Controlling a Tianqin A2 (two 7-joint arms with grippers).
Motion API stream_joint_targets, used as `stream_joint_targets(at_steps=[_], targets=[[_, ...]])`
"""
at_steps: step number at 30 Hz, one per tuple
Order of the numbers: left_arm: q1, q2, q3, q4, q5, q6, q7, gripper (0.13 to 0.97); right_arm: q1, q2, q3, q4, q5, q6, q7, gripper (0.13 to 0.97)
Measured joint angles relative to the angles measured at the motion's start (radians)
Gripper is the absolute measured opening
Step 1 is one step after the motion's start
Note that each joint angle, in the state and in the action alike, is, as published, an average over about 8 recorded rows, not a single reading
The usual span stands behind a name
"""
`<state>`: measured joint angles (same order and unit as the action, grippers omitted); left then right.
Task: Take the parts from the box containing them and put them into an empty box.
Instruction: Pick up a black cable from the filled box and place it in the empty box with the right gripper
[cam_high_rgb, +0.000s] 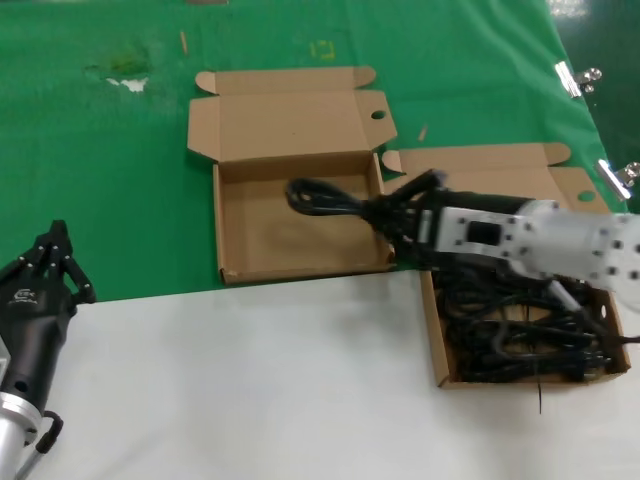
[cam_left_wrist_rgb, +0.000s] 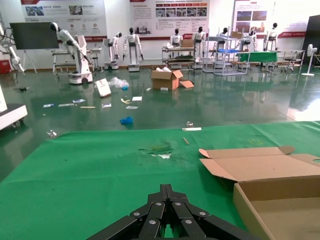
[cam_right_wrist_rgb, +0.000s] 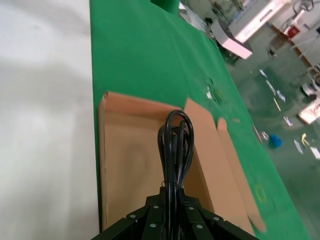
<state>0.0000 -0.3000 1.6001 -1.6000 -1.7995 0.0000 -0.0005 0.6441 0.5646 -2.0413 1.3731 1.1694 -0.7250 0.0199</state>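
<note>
Two open boxes sit on the surface (cam_high_rgb: 250, 380). The empty box (cam_high_rgb: 300, 262) lies to the left and farther back; the box of cords (cam_high_rgb: 437, 340) lies to its right, nearer. The right gripper (cam_high_rgb: 385, 215) holds one cord (cam_high_rgb: 325, 195) over the left box. The left gripper (cam_high_rgb: 45, 265) rests far left.

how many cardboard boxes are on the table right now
2. The empty box lies open on the green cloth, and the right gripper holds a power cord over it. The box of cords sits to its right, partly under the right arm.
</note>
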Motion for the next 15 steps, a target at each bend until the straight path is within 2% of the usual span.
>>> stream_joint_targets(at_steps=[7,15], targets=[[0.0,0.0,0.0,0.0,0.0,0.0,0.0,0.14,0.071,-0.154,-0.062,-0.171,-0.074,0.068,-0.071,0.172],[0.0,0.0,0.0,0.0,0.0,0.0,0.0,0.14,0.151,-0.293,-0.097,-0.421,-0.067,0.163,-0.209,0.172]])
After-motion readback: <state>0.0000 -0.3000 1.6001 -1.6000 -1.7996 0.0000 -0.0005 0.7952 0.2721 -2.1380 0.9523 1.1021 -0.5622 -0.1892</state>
